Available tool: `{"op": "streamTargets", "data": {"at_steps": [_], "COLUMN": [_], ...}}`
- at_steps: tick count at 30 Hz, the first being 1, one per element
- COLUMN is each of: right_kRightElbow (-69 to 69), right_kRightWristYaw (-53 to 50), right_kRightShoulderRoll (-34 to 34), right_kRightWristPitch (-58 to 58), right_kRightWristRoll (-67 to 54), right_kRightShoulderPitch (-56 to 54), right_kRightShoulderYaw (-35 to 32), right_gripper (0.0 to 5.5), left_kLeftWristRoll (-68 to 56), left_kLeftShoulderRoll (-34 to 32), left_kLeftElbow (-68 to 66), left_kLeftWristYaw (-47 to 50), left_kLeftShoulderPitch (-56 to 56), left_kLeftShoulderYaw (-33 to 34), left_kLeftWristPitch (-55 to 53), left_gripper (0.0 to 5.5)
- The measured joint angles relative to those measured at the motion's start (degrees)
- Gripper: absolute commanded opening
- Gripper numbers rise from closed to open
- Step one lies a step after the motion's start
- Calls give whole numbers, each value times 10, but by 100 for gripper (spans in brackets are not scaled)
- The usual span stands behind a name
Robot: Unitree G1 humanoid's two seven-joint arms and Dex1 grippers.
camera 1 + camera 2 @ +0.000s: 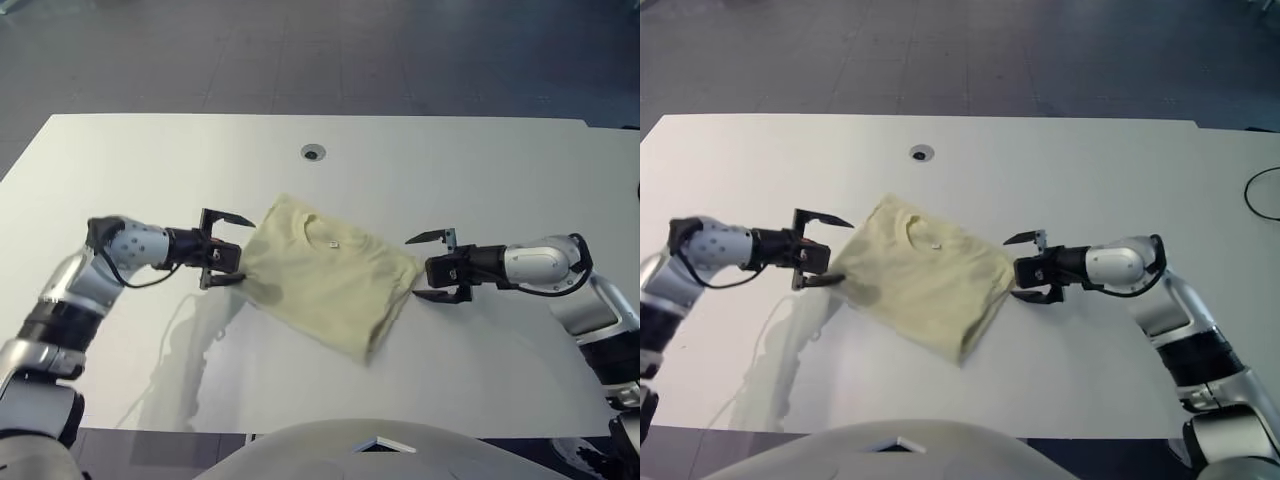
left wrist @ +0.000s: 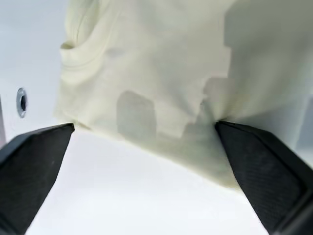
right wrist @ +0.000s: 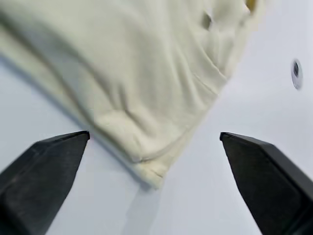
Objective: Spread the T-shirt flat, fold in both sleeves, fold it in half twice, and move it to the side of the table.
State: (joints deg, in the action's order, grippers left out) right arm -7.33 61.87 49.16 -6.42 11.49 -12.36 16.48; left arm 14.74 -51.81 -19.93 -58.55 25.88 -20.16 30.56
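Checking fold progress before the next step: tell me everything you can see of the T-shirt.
The T-shirt is pale yellow soft cloth, folded into a rough rectangle, no sleeve sticking out, collar and small neck tag facing up. It lies flat, askew, on the white table. The left gripper and right gripper, jaws open, flank opposite corners; contact unclear.

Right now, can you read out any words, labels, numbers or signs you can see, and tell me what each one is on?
No text here can be read.
The neck label inside the collar of the T-shirt: a small pale tag, too small to read.
The table and its round cable hole: no print visible.
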Motion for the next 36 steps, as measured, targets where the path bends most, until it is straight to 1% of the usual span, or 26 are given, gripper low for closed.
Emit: {"op": "streamTargets", "data": {"at_steps": [4,6,8,11,12,14,16,18,21,23,24,27,32,34,36], "right_kRightElbow": [-39,-67,-104,-143,-151,-170,-167,-129,-68,-48,-34,2,79,87,86], "right_kRightWristYaw": [4,2,5,26,34,57,56,34,4,-1,-4,-4,-29,-30,-25], "right_kRightShoulderRoll": [-23,-46,-58,-46,-40,-25,-23,-26,-43,-56,-62,-62,-55,-55,-53], "right_kRightWristPitch": [33,67,112,179,196,243,256,233,197,187,176,143,82,61,48], "right_kRightWristRoll": [1,-2,-28,-75,-89,-132,-141,-121,-86,-84,-84,-72,-22,-16,-14], "right_kRightShoulderPitch": [8,12,17,12,8,-25,-64,-93,-109,-105,-96,-72,-72,-74,-73], "right_kRightShoulderYaw": [25,36,36,2,-7,-33,-45,-43,-21,-7,2,19,28,29,36], "right_gripper": [538,538,538,538,538,538,538,538,538,538,538,538,538,538,538], "left_kLeftWristRoll": [81,149,214,308,326,378,396,389,338,310,285,249,205,199,197], "left_kLeftShoulderRoll": [42,79,112,137,140,147,146,145,136,128,125,118,75,58,55], "left_kLeftElbow": [-172,-275,-342,-409,-422,-456,-477,-489,-488,-479,-469,-454,-419,-406,-393], "left_kLeftWristYaw": [58,121,200,329,357,444,498,521,528,521,505,463,389,371,364], "left_kLeftShoulderPitch": [117,192,249,302,310,326,331,331,334,336,336,331,257,217,192], "left_kLeftShoulderYaw": [-44,-77,-110,-157,-167,-197,-207,-199,-162,-144,-130,-117,-105,-102,-95], "left_kLeftWristPitch": [135,219,268,283,282,271,266,274,304,322,334,348,351,334,314], "left_gripper": [540,540,540,540,540,540,540,540,540,540,540,540,540,540,540]}}
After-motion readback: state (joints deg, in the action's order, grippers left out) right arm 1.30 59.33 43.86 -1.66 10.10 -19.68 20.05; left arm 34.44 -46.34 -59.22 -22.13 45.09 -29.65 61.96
